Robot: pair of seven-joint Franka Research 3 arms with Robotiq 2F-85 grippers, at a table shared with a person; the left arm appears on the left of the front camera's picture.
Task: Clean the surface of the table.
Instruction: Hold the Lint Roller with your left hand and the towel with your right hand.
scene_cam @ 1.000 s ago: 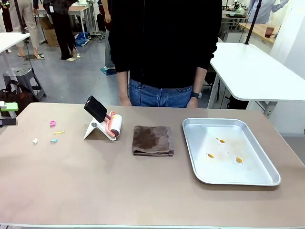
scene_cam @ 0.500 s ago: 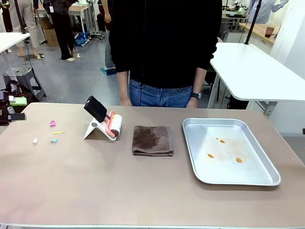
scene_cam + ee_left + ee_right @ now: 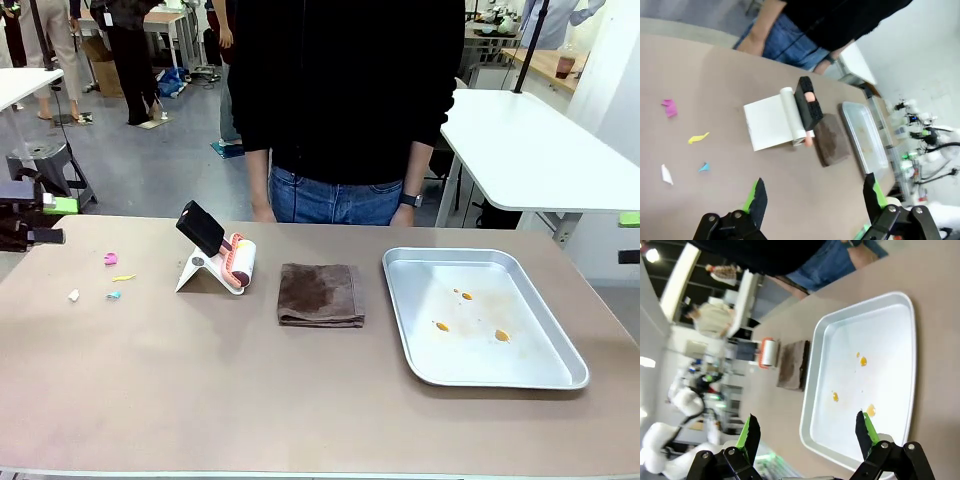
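The brownish table (image 3: 250, 390) carries a few small paper scraps at its left: pink (image 3: 110, 258), yellow (image 3: 123, 277), white (image 3: 73, 295) and blue (image 3: 113, 294). A lint roller (image 3: 232, 262) leans on a white stand, and a folded brown cloth (image 3: 320, 294) lies at the middle. My left gripper (image 3: 50, 220) hovers open at the table's left edge, well left of the scraps. In its wrist view the left gripper (image 3: 815, 197) is empty above the scraps (image 3: 698, 138). My right gripper (image 3: 630, 238) stands open at the right edge; its wrist view shows the right gripper (image 3: 807, 435) empty over the tray.
A silver tray (image 3: 545, 375) with a few orange spots lies at the right, tray (image 3: 840, 340). A person in black stands at the far edge, hands hanging by the table. White tables stand behind to the right and left.
The left gripper has risen and moved a little rightward at the table's left edge. The right gripper has come into view at the right edge. Nothing on the table moved.
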